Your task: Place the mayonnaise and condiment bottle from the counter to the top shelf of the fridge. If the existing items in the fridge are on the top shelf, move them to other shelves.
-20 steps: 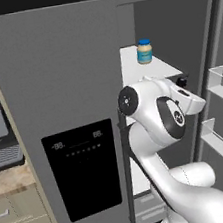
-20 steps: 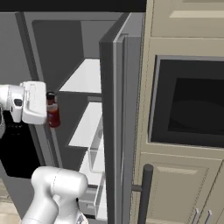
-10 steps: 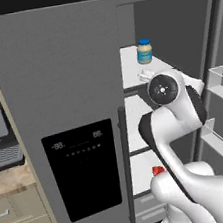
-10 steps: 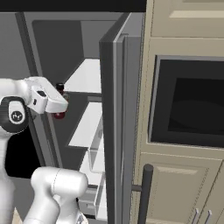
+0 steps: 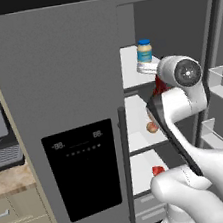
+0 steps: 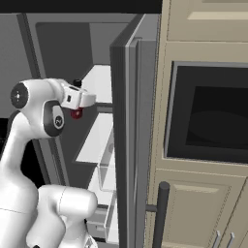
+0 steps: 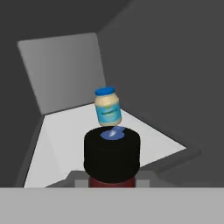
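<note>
Inside the fridge, the mayonnaise jar stands on the top shelf; the end effector pinches the condiment bottle.

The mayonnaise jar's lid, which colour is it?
Blue; the mayonnaise jar shows best in the hand view.

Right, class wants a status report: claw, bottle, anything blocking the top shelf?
Claw shut on bottle. Bottle at top shelf edge, not set down. Mayo already on shelf, ahead.
</note>
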Motion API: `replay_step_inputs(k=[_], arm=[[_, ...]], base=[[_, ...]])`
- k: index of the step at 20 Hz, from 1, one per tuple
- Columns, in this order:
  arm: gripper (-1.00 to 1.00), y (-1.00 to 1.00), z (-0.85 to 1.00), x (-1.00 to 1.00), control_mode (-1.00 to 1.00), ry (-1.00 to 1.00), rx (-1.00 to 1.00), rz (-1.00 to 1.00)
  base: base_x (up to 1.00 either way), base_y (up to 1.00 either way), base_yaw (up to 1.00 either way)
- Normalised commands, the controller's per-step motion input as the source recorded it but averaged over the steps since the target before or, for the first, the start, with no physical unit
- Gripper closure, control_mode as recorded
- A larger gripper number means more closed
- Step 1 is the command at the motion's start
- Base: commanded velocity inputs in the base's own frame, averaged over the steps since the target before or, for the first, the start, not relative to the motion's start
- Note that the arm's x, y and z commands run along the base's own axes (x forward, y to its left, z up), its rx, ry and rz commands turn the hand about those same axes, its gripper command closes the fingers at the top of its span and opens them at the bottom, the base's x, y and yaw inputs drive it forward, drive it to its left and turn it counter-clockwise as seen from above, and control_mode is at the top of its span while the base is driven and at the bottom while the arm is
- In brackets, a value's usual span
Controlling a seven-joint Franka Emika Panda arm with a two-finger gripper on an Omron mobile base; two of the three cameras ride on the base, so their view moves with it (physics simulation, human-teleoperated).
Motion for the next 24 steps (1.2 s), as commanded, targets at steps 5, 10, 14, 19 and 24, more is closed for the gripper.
replay_step_inputs(k=[5, 10, 14, 19, 24], arm=[[1.0, 0.0, 0.19, 0.38, -1.0, 0.0, -0.12, 0.26], [1.0, 0.0, 0.27, 0.29, -1.0, 0.01, -0.07, 0.28], [1.0, 0.0, 0.12, 0.42, -1.0, 0.07, 0.0, 0.15], [1.0, 0.0, 0.0, 0.4, -1.0, 0.02, 0.03, 0.0], [1.0, 0.07, -0.03, 0.36, -1.0, 0.0, 0.01, 0.0]], base=[[0.0, 0.0, 0.0], [0.0, 0.0, 0.0], [0.0, 0.0, 0.0], [0.0, 0.0, 0.0], [0.0, 0.0, 0.0]])
